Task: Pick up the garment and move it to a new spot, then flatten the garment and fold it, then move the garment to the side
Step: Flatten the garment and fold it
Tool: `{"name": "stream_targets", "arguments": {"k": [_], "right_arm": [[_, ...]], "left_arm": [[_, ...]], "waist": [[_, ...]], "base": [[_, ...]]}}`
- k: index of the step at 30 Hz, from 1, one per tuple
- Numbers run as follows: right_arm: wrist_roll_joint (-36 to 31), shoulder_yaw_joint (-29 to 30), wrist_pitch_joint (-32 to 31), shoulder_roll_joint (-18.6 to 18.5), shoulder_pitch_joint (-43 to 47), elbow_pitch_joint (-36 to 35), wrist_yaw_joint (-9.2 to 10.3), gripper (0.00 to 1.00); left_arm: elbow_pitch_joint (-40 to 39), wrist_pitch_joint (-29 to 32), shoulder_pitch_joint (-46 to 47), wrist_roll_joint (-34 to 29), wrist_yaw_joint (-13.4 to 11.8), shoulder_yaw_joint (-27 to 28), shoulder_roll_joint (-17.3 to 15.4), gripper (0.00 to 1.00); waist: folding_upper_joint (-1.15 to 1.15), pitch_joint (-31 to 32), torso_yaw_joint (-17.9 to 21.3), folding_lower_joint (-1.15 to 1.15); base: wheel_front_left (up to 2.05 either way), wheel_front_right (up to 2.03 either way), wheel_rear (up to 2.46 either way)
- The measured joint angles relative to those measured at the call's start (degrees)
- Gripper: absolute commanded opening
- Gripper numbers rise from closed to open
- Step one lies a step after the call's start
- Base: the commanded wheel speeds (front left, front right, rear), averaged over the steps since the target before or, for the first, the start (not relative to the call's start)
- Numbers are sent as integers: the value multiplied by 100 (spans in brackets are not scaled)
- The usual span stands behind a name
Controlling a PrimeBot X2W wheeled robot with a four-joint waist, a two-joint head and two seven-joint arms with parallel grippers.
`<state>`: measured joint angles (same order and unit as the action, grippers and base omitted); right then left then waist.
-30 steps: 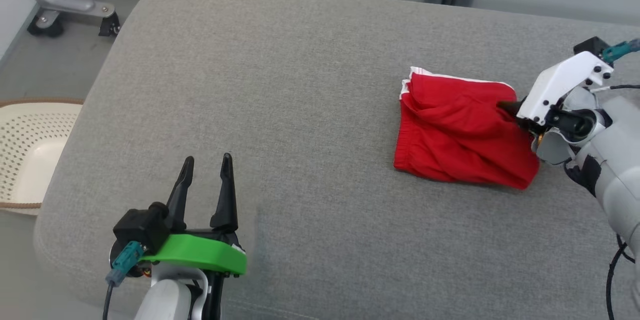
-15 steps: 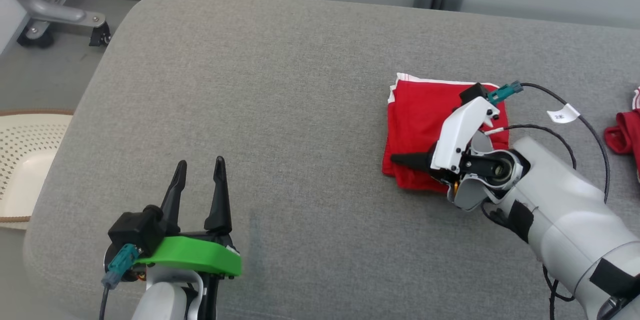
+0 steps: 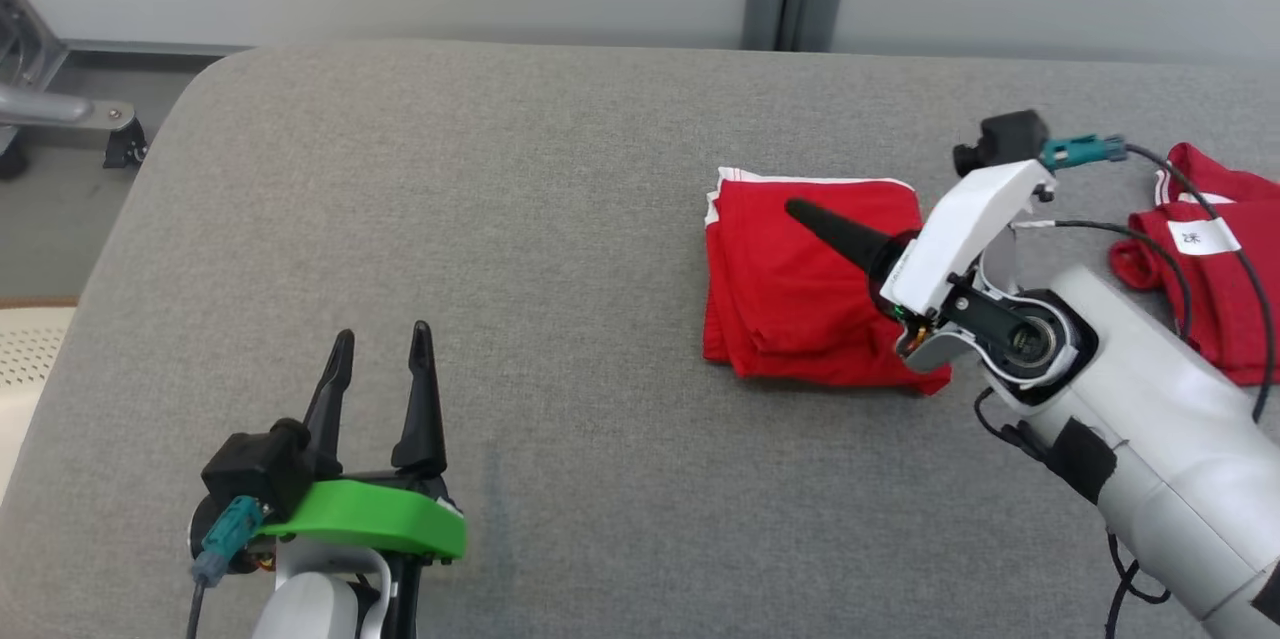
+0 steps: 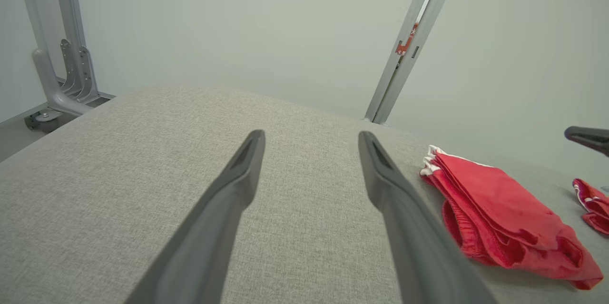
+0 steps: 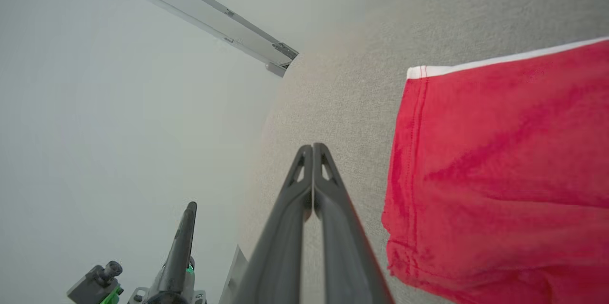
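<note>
A padded tabletop (image 3: 560,219) covered in coarse grey woven fabric, its corners rounded, carries a folded red garment (image 3: 800,299) with white-trimmed edges, lying right of centre in soft, slightly rumpled layers. A second red garment with white stripes (image 3: 1200,289) sits crumpled near the tabletop's right edge, well apart from the first. The right gripper (image 3: 795,209), on a white-shelled arm, is poised over the folded garment's upper half, its two long dark fingers pressed together with nothing between them. The left gripper (image 3: 382,334), mounted on a bright green bracket, hovers over bare fabric at the near left, its fingers spread apart and empty. A small white label (image 3: 1203,237) hangs on the right arm's black cable; its writing is too small to read. A pale perforated basket (image 3: 20,359) peeks in beside the tabletop's left edge, its contents out of sight.
</note>
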<state>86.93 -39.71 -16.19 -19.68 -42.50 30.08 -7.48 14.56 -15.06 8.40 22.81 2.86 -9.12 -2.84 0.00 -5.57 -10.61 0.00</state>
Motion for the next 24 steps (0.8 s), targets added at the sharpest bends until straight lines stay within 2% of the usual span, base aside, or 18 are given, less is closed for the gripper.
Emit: {"name": "stream_targets", "arguments": {"k": [1,2,3,4,5,9,14,18,24], "right_arm": [[-49,30,134,-66,23,-158,1,0],[-244,131,581,-212,74,-563,0,26],[-331,143,739,-274,102,-673,0,42],[-486,131,938,-375,154,-793,0,84],[-639,131,1147,-464,210,-892,0,100],[-1284,85,2029,-717,339,-1098,0,100],[-2371,71,2909,-960,581,-759,0,100],[-3166,437,3096,-858,876,-491,0,100],[-4696,1726,3118,-376,1819,-812,-1,100]], "left_arm": [[-8,1,-9,-26,5,19,1,100],[-20,1,-22,-93,24,100,3,100],[-27,1,-24,-123,26,144,3,100],[-29,1,-29,-152,48,201,0,100],[-34,0,-48,-190,66,264,2,100],[-81,0,-90,-312,120,483,-16,100],[-144,1,-119,-454,165,681,-29,100],[-156,1,-182,-534,221,745,-37,100],[-237,1,-197,-810,250,854,-38,100]], "waist": [[0,23,37,0],[0,82,137,0],[0,105,179,0],[0,137,234,0],[0,170,292,0],[0,290,540,0],[0,401,843,0],[0,446,1077,0],[0,435,1300,0]], "base": [[0,0,0],[0,0,0],[0,0,0],[0,0,0],[0,0,0],[0,0,0],[0,0,0],[0,0,0],[0,0,0]]}}
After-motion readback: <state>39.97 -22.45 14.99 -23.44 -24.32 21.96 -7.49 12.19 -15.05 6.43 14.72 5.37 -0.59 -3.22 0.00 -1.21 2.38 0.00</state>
